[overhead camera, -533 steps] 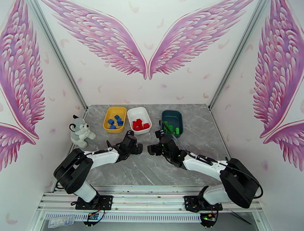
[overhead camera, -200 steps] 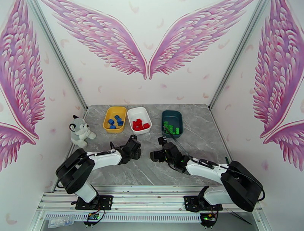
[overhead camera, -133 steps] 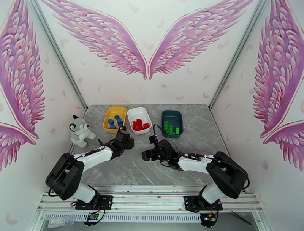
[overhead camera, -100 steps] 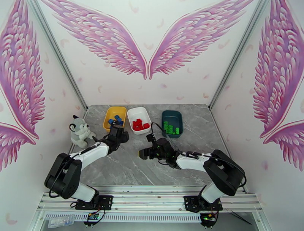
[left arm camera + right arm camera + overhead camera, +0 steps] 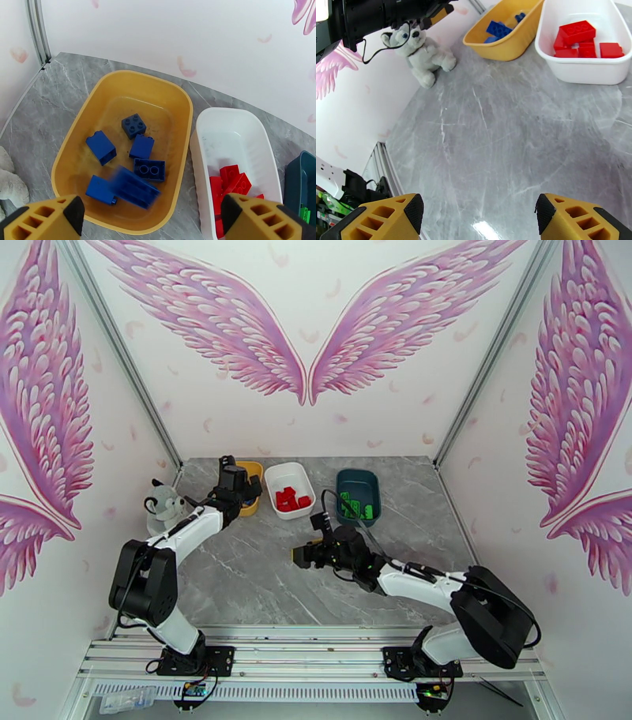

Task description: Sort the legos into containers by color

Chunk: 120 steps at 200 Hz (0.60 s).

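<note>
While a blue brick [image 5: 132, 189] is tumbling into the yellow tray [image 5: 185, 118] beneath the wide-open left gripper [image 5: 152, 219], the open right gripper [image 5: 478, 217] is likely needing another target.

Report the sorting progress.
Done: blue bricks in the yellow tray, red bricks in the white tray, green bricks in the teal tray. In hand: a blurred blue brick, apparently dropping below the open left end effector; right end effector open, empty. Left: no loose bricks visible on the table.

Robot lab booth: wing-mural walls [image 5: 213, 327], aluminium base rail [image 5: 316, 648], marble-look tabletop [image 5: 253, 587]
</note>
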Motion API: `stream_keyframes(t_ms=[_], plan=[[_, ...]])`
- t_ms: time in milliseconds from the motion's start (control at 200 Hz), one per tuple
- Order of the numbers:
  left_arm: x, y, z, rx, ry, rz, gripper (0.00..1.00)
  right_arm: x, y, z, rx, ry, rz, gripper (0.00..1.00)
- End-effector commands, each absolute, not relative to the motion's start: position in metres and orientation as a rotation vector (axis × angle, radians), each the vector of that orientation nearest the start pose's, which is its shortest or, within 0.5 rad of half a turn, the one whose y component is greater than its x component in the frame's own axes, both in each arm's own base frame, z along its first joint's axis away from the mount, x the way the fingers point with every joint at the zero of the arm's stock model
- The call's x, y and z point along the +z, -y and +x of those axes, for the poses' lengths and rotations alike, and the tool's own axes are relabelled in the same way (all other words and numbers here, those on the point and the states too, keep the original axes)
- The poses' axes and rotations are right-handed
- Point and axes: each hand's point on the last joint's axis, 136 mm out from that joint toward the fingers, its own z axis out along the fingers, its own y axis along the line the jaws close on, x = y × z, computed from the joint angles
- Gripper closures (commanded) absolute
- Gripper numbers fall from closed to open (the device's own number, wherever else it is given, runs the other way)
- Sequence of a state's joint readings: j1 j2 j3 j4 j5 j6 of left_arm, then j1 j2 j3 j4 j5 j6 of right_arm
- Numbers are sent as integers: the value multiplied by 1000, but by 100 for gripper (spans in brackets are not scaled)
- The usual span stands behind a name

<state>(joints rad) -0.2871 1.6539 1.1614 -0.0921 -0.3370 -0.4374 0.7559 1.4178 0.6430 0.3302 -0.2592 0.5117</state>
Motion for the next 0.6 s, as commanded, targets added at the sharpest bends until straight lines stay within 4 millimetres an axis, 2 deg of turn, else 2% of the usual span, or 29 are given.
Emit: stream_keyframes(t_ms=[0, 235, 340, 430, 465, 545, 595], plan=[[220, 83, 465, -73, -2013, -319, 2, 134, -299, 269, 920, -2147, -428, 18], [255, 92, 418, -125, -1875, -225, 1, 144, -268, 282, 732, -2125, -314, 17], [281, 85, 395, -98, -1767, -236, 1, 163, -241, 295, 607, -2067, -180, 14], [302, 81, 378, -144, -1661, -247, 1, 179, -204, 310, 446, -2003, 31, 9], [309, 78, 374, -157, -1631, -260, 1, 187, -192, 314, 393, -1974, 83, 2], [327, 76, 369, -157, -1588, -252, 1, 206, -189, 320, 355, -1900, 57, 1], [337, 76, 368, -150, -1573, -225, 1, 212, -182, 325, 324, -1849, 91, 1]])
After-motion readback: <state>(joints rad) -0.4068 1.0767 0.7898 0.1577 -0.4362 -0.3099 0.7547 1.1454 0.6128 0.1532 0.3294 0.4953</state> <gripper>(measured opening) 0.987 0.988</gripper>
